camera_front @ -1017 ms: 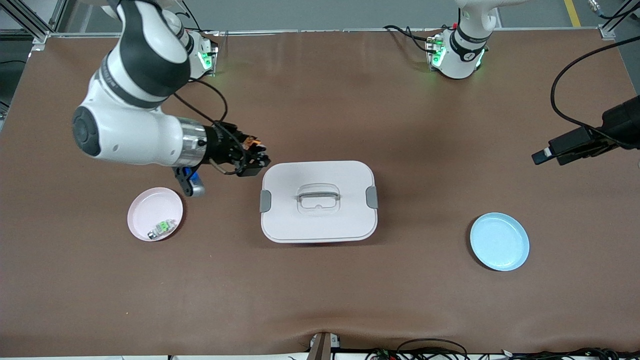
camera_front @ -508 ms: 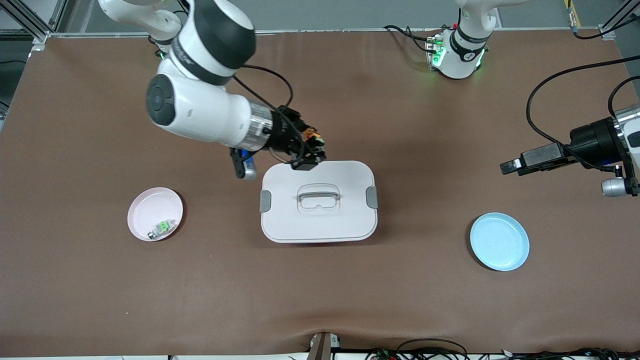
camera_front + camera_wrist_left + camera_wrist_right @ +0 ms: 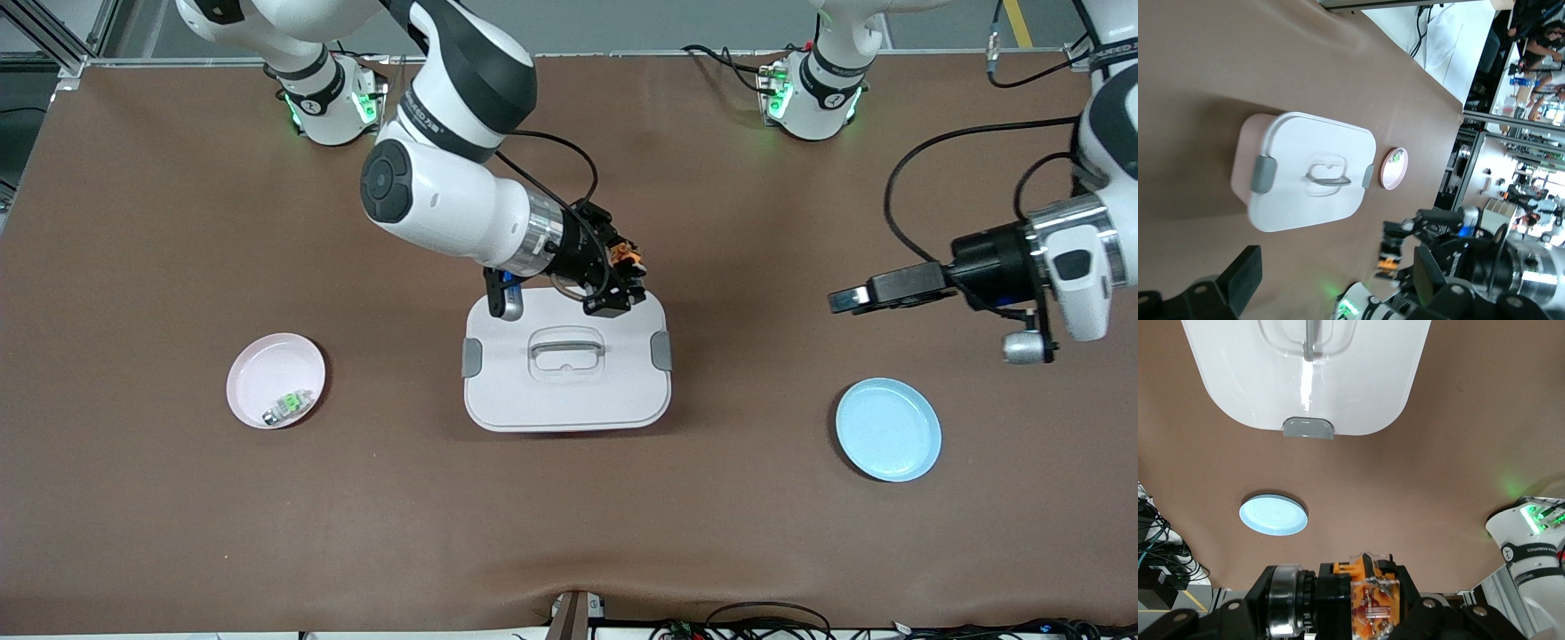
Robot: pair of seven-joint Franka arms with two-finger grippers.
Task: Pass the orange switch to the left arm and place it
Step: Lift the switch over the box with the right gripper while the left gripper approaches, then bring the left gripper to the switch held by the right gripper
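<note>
Right pincer (image 3: 620,286) around orange-black switch (image 3: 629,255)

Both arms are glossy white with black joint bands and round dark grey joint caps. The right arm (image 3: 427,191) has a ribbed silver wrist and a black gripper (image 3: 613,276) looped with thin black cables. The left arm (image 3: 1080,258) has a silver wrist and a flat black gripper (image 3: 853,298). Both white bases glow with green lights.

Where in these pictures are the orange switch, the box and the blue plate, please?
orange switch (image 3: 629,254), front view, its orange body in the right gripper.
box (image 3: 566,389), front view, bare lid surface.
blue plate (image 3: 889,429), front view, its inner face.
</note>
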